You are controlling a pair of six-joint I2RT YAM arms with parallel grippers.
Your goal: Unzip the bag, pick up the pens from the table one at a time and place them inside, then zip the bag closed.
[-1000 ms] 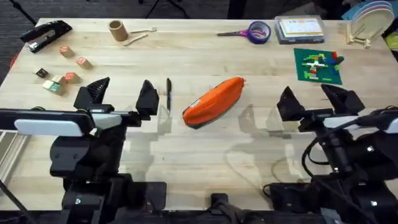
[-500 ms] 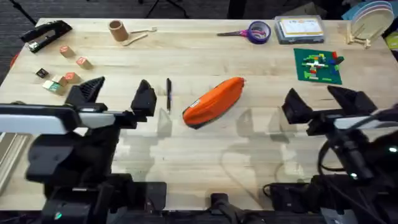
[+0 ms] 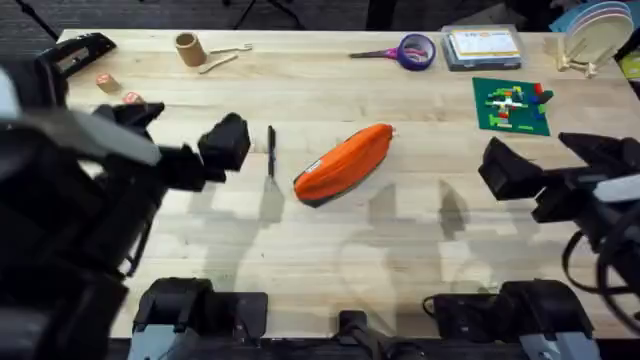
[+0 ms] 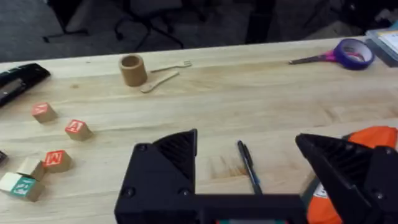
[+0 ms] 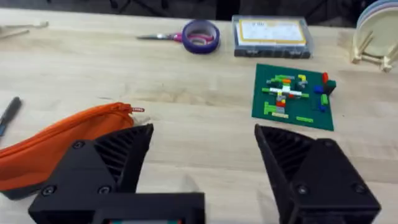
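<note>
**A:** What do you have in front of you, biggest first?

**B:** You have one large pale wood butcher-block bench (image 3: 330, 230) with plank strips. Over it hang two arms. Your left end effector (image 3: 185, 135) sits near the left edge, fingers spread wide and gripping nothing. Your right end effector (image 3: 555, 160) hangs over the right side, likewise parted and empty.

**A:** And the task's things?

**B:** You see one orange elongated fabric pencil pouch (image 3: 345, 165) with a dark base, lying tilted near the bench's middle, between the two end effectors and touched by neither. Whether its zip is open you cannot tell. Just to its left lies one thin black stick pen (image 3: 271, 150), apart from the pouch and just beside your left end effector's nearer finger. That is the single pen you can count.

**A:** The rest?

**B:** At the far right there is one green building-brick baseplate (image 3: 511, 105) carrying small coloured bricks, and behind it one clear plastic box (image 3: 482, 46). Beside the box sit one purple tape roll (image 3: 417, 50) and one pair of purple-handled scissors (image 3: 372, 54). At the far left you have one black stapler (image 4: 18, 78). One small cardboard cylinder (image 3: 188, 48) stands upright at the far edge, with one wooden fork (image 4: 171, 65) and one wooden spoon (image 4: 158, 80) beside it. The left wrist view counts six small wooden letter blocks (image 4: 78, 129).
</note>
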